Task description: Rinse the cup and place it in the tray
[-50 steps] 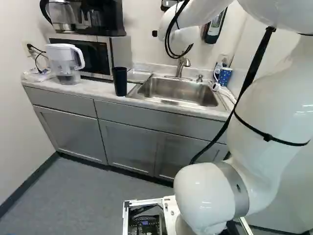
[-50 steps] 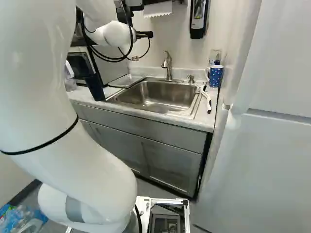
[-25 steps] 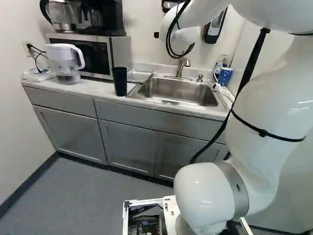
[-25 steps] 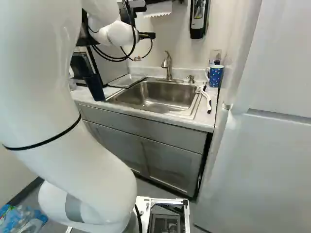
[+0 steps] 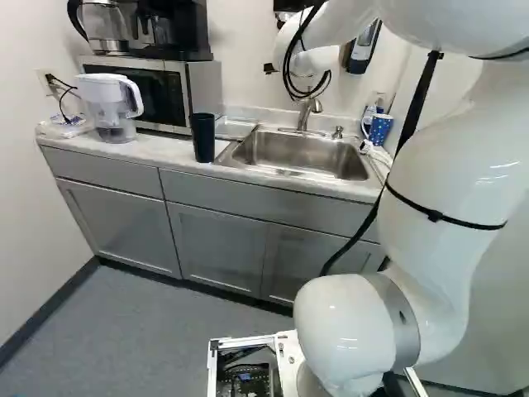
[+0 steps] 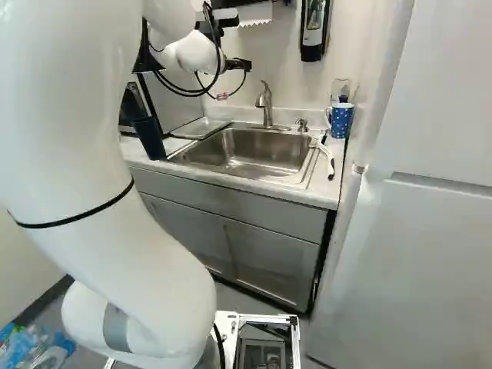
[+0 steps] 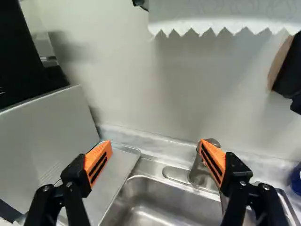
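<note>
Countertop [image 5: 157, 148] — dark cup [image 5: 202, 139] (beside tray [image 6: 201, 128])

Upper arm [image 5: 450, 157] shifted leftward in left base view, rightward in right base view

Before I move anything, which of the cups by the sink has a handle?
The blue mug with white dots, right of the sink in the right base view; the dark cup across from it shows no handle.

Bright light casts soft wall [image 7: 127, 94] shadows and glints on the arm [image 5: 438, 207].
</note>
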### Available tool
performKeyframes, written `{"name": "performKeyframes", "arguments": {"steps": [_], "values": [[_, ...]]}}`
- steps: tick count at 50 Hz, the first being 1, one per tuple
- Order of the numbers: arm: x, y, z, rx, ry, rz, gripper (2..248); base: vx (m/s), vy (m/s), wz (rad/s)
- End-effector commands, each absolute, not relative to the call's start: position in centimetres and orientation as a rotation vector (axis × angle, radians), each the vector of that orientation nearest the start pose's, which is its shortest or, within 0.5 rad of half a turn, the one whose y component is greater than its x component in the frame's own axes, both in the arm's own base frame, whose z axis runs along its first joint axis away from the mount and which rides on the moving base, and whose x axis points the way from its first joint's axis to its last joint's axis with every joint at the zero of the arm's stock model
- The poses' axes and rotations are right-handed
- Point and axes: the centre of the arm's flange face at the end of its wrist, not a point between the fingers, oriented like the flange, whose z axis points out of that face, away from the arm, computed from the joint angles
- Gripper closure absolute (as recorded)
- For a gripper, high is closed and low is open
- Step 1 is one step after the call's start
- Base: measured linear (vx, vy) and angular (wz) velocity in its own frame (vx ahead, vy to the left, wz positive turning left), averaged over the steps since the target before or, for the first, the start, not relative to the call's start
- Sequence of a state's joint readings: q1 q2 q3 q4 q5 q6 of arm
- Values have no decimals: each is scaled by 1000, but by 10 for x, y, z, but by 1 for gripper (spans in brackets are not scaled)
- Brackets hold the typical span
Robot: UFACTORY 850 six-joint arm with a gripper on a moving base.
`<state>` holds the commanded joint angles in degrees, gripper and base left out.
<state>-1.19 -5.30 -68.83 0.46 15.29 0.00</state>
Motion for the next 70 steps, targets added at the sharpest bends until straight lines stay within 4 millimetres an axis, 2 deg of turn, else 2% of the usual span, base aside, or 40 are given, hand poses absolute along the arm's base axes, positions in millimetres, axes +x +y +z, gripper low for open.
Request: {"name": "performKeyframes", "arguments": {"steps": [29,49,70], "values": [[596,-30,665,-2574,116,-1816,3,0,0,0],[620,-43,658,-2620,168,-1740,3,0,0,0],[649,-50,655,-2616,194,-1738,3,0,0,0]]}}
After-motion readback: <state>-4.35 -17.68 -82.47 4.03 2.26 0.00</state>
